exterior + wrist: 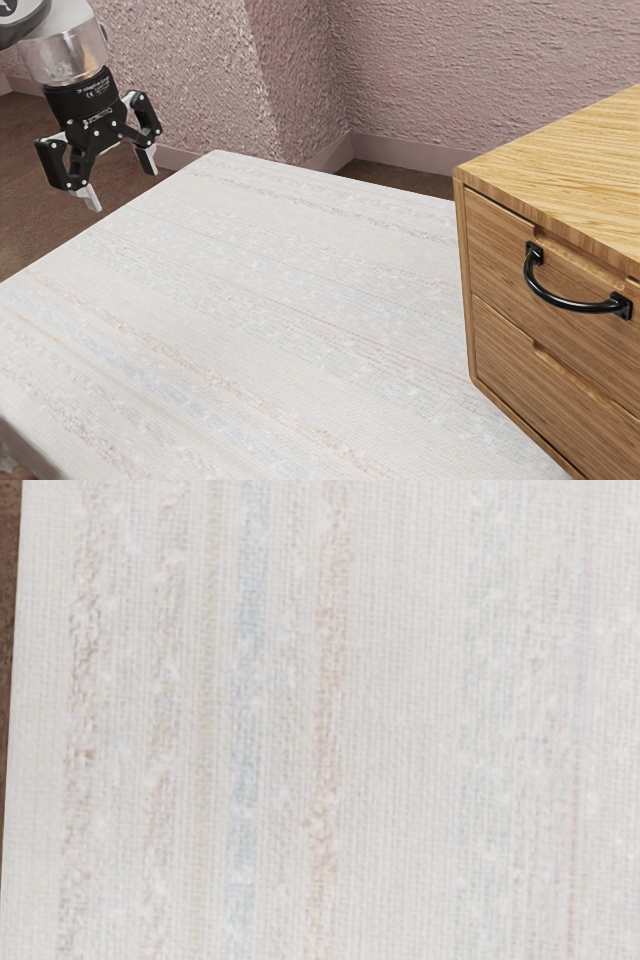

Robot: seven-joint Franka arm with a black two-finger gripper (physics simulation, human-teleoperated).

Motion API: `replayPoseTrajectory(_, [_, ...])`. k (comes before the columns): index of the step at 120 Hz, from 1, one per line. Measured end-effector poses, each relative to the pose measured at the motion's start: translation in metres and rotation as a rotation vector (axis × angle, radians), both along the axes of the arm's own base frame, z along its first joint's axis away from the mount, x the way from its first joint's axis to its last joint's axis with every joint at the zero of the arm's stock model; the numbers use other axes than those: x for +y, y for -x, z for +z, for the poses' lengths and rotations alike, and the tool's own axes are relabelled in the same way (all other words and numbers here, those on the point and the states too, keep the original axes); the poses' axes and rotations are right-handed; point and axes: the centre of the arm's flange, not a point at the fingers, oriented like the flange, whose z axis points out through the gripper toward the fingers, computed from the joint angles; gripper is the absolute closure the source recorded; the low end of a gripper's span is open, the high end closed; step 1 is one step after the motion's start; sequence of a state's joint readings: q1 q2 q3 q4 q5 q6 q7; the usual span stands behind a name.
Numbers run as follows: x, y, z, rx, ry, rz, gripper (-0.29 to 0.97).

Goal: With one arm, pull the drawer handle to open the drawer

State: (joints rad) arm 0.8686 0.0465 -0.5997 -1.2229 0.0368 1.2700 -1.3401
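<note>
Pale striped table (250,300), oak cabinet (570,170): curved black handle (580,304) on the apparently shut top drawer (497,250) runs horizontal, jutting toward the table; black two-finger gripper (121,183) hovers well apart, fingers spread.

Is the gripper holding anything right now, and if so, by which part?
Nothing is held. The gripper hangs open and empty over the table, far from the black drawer handle.

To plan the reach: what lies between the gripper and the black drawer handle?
In the exterior view the stretch is bare: tabletop runs from the open gripper to the handle on the wooden cabinet.
</note>
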Motion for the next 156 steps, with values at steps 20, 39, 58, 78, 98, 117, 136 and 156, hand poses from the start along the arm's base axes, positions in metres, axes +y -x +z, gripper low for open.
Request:
replayPoseTrajectory(20, [0.000, 0.000, 0.000, 0.000, 0.002, 0.004, 0.02])
replayPoseTrajectory(39, [0.005, 0.000, -0.003, -0.006, 0.042, 0.011, 0.02])
replayPoseTrajectory(58, [0.031, 0.018, 0.012, -0.042, 0.058, 0.074, 0.02])
replayPoseTrajectory(78, [0.029, 0.064, 0.080, -0.169, -0.029, 0.152, 0.02])
replayPoseTrajectory(98, [-0.053, 0.043, 0.096, -0.239, 0.001, -0.022, 0.02])
replayPoseTrajectory(117, [-0.060, 0.033, 0.100, -0.297, 0.030, -0.047, 0.02])
replayPoseTrajectory(136, [-0.074, 0.028, 0.102, -0.363, 0.071, -0.100, 0.02])
replayPoseTrajectory(156, [-0.136, 0.025, 0.100, -0.413, 0.113, -0.252, 0.03])
